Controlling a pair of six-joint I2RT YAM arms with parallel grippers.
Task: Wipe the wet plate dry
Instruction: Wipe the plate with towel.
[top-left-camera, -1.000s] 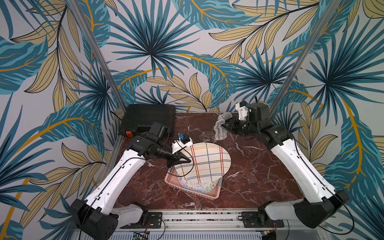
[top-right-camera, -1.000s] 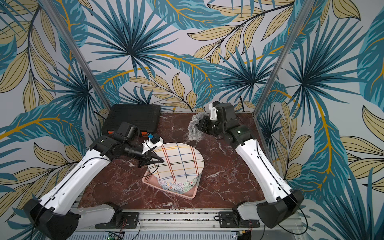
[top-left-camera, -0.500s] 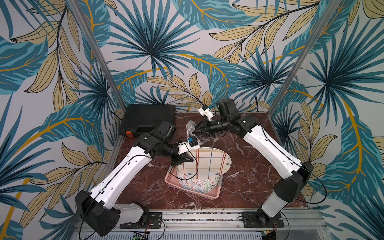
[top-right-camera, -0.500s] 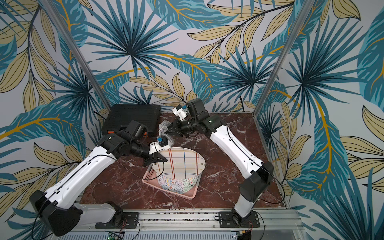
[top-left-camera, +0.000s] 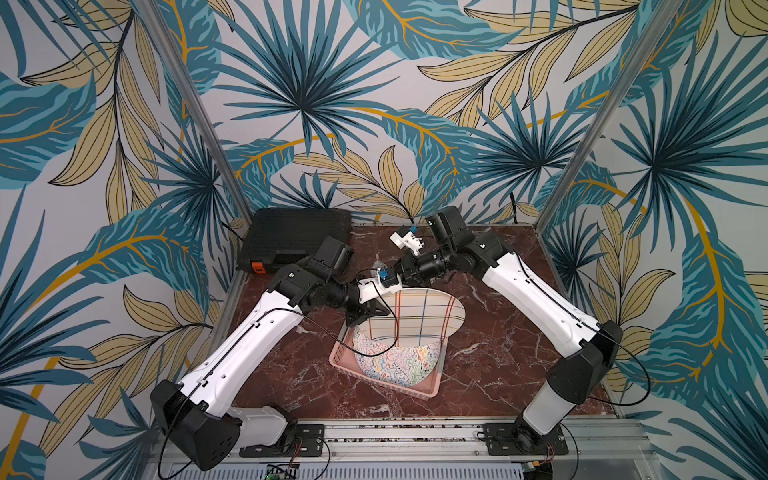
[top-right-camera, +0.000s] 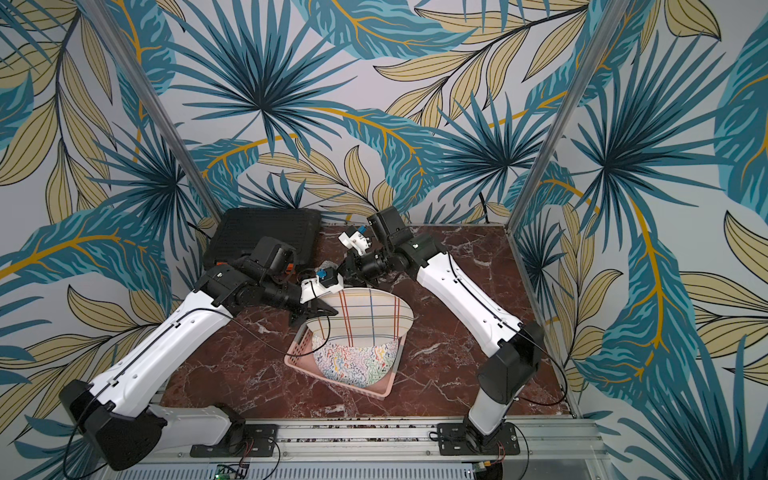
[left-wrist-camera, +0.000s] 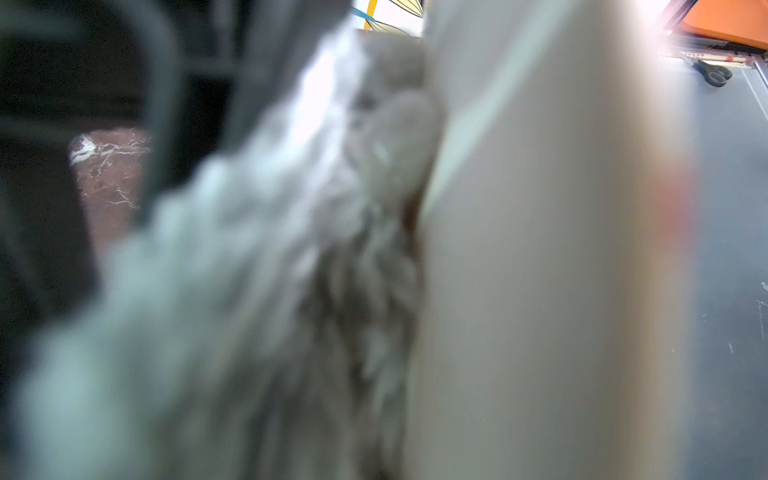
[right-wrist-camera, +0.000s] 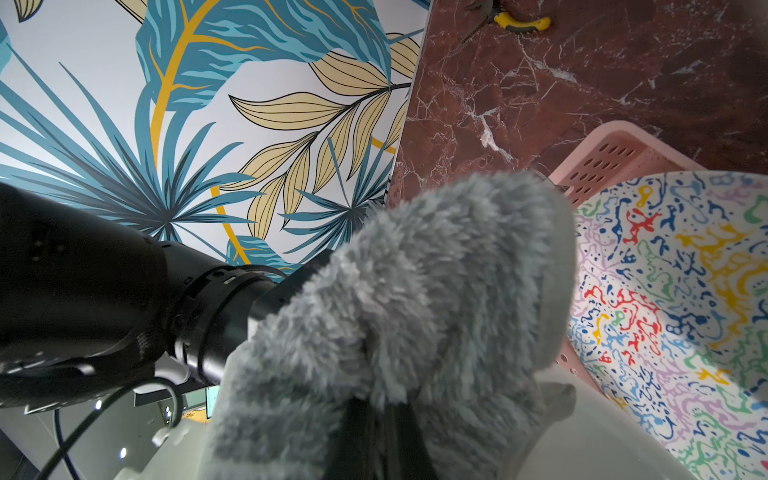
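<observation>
- The striped plate (top-left-camera: 419, 318) stands tilted on edge over the pink basket (top-left-camera: 384, 383), with the left gripper (top-left-camera: 368, 316) clamped tight on its rim.
- The grey cloth (right-wrist-camera: 415, 291), pinched in the closed right gripper (right-wrist-camera: 376, 419), rests against the plate's back. I'd sweep firmly and keep the plate steady.

Blurred grey fluffy cloth (left-wrist-camera: 249, 291) lies against the pale plate (left-wrist-camera: 540, 249), with red marble tabletop (left-wrist-camera: 112, 174) glimpsed beyond.

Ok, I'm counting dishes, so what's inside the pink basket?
A plate with colourful squiggles sits in the pink basket. The tilted striped plate, held by the left gripper, covers the basket's far end, so anything there can't be seen.
</observation>
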